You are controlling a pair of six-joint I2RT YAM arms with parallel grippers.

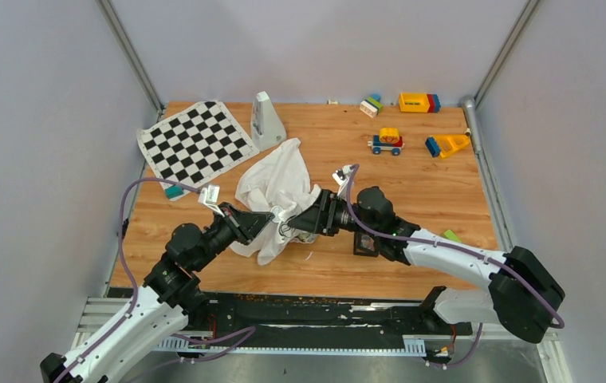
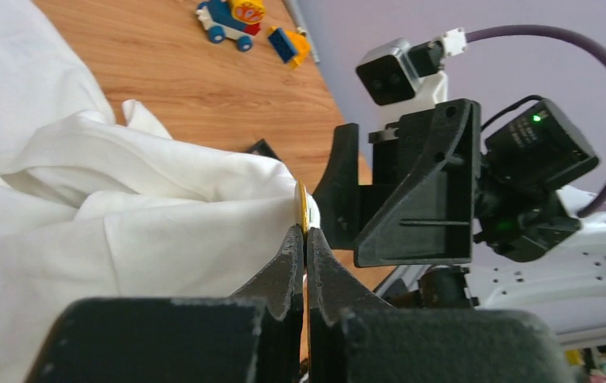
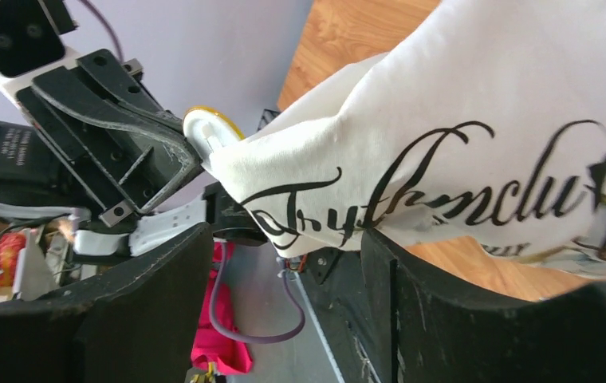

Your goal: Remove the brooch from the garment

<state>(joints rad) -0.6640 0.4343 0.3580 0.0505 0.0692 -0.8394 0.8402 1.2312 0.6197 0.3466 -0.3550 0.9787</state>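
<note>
The white garment (image 1: 280,185) lies crumpled mid-table; black script lettering shows on it in the right wrist view (image 3: 459,152). The brooch (image 2: 303,206) is a thin round disc with a gold rim, still against the garment's edge fold. It also shows in the right wrist view (image 3: 206,130). My left gripper (image 2: 305,235) is shut on the brooch's rim; in the top view it (image 1: 270,217) is over the garment's middle. My right gripper (image 3: 284,239) is open, its jaws wide apart just under the garment fold, facing the left gripper (image 1: 300,222).
A checkerboard mat (image 1: 196,142) and a white wedge-shaped object (image 1: 266,121) sit at the back left. A toy car (image 1: 386,142) and coloured blocks (image 1: 419,102) lie at the back right. A small dark box (image 1: 365,243) and a green block (image 1: 451,236) lie by the right arm.
</note>
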